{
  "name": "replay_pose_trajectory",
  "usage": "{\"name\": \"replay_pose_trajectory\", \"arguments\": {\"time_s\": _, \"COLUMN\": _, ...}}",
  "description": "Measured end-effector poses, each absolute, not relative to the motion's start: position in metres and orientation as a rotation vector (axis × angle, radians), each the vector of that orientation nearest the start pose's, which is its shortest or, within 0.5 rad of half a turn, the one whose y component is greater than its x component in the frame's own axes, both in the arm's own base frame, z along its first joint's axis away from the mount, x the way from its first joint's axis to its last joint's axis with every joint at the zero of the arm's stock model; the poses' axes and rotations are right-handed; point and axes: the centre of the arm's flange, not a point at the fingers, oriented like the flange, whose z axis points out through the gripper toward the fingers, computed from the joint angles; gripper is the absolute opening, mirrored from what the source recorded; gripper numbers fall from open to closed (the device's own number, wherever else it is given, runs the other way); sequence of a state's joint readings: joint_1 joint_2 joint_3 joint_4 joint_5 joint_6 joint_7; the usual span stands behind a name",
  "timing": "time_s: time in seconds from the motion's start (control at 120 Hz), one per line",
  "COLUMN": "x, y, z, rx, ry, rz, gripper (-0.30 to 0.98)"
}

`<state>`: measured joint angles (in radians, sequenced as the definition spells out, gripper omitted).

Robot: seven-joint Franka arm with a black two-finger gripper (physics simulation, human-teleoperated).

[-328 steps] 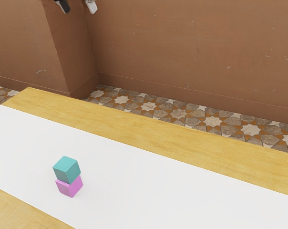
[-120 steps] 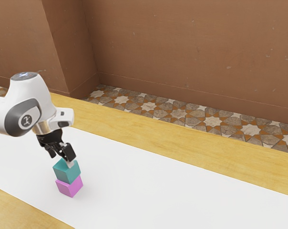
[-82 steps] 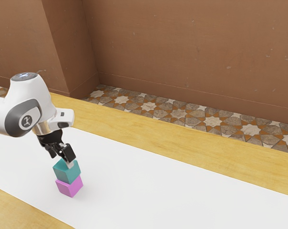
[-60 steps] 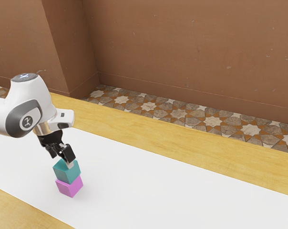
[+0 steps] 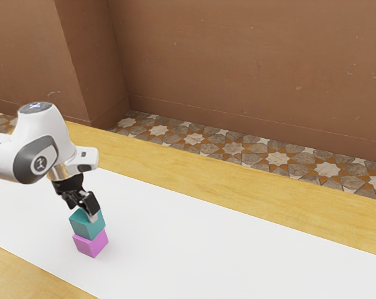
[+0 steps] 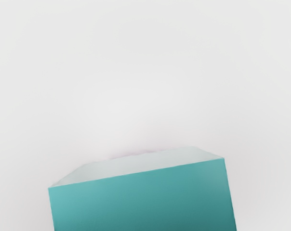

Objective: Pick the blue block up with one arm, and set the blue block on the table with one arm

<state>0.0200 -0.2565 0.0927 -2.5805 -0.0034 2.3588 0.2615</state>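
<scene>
On my feed the bench (image 5: pixel 250 187) extends around the blue block (image 5: pixel 87 225); my arm (image 5: pixel 42 146) has dipped slightly toward it. The end effector (image 5: pixel 83 212) is lower too, open at the block's top. Directly beneath the unmoved blue block sits the pink block (image 5: pixel 89 244).

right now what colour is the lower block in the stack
Pink-violet; the lower block shows best in the exterior view.

Bright, diffuse light across the table (image 5: pixel 231 243) — faint, soft shading on its white.
</scene>
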Motion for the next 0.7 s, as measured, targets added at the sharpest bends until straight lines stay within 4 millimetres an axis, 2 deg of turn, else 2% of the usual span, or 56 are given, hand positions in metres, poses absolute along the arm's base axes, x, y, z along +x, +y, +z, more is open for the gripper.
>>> {"name": "replay_pose_trajectory", "arguments": {"time_s": 0.483, "x": 0.435, "y": 0.049, "z": 0.329, "rx": -3.16, "ry": 0.198, "rz": -0.075, "gripper": 0.69}}
{"name": "replay_pose_trajectory", "arguments": {"time_s": 0.7, "x": 0.435, "y": 0.049, "z": 0.326, "rx": -3.165, "ry": 0.183, "rz": -0.074, "gripper": 0.69}}
